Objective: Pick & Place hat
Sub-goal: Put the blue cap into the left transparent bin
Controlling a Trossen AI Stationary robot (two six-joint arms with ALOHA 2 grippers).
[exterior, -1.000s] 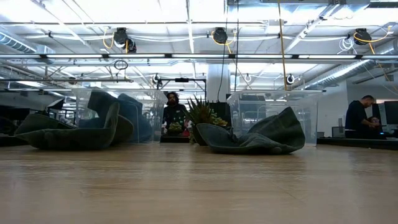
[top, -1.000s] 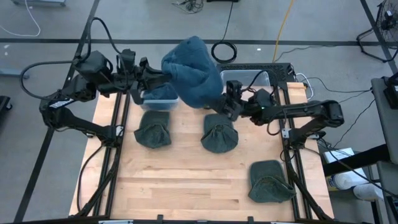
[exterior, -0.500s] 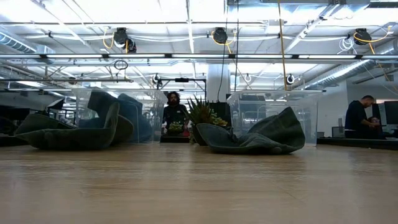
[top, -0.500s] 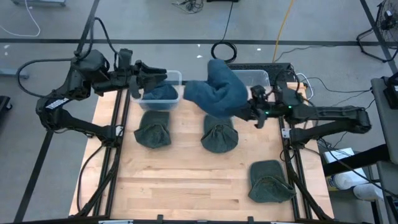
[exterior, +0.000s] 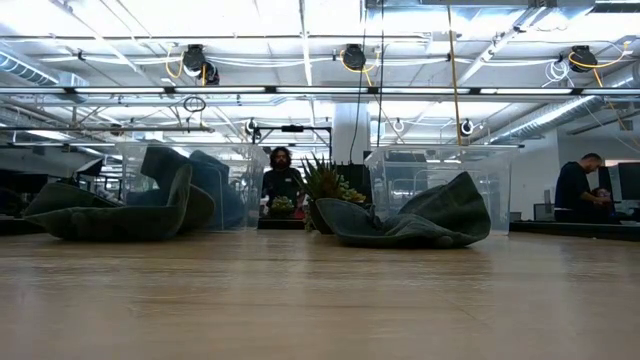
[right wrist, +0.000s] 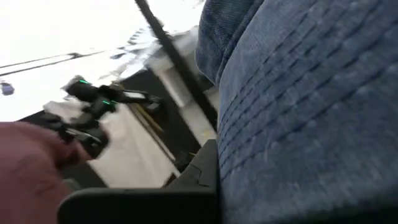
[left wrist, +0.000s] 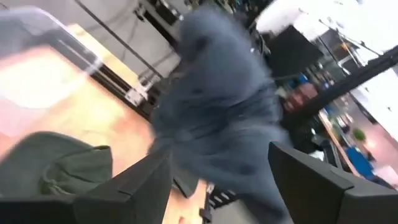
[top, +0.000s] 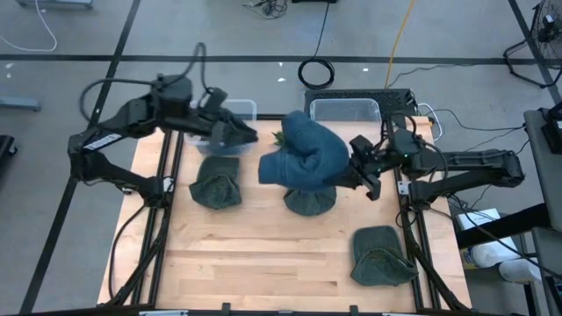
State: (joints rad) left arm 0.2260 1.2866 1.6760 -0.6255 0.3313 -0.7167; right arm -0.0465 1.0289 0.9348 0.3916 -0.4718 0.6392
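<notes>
the blue hat (top: 303,158) hangs in the air above the middle of the desk's (top: 263,263) far half, held at its right side by the right gripper (top: 358,168). that gripper is clamped tight on the hat's fabric; in the right wrist view the quilted blue cloth fills most of the picture, pressed against the dark finger. the right arm (top: 465,165) reaches in from the desk's right edge, lying nearly level and stretched toward the centre, wrist turned toward the hat.

the left gripper (top: 239,133) is near the far left corner, over the left bin (top: 246,110), its fingers (left wrist: 134,186) spread apart with nothing between them. it stands just beside the hat, not touching it. in the left wrist view the hat shows beyond the two splayed fingers. the left arm (top: 123,123) bends up from the desk's left edge, elbow out to the left, forearm pointing toward the desk's middle.

three green hats lie on the desk: one (top: 216,186) near the left edge of the far half, one (top: 309,198) at the centre partly under the blue hat, one (top: 381,256) near the right front corner. a second clear bin (top: 344,108) sits at the far edge, right of centre.

in the low view two green hats lie before the bins, and people stand in the room behind.
</notes>
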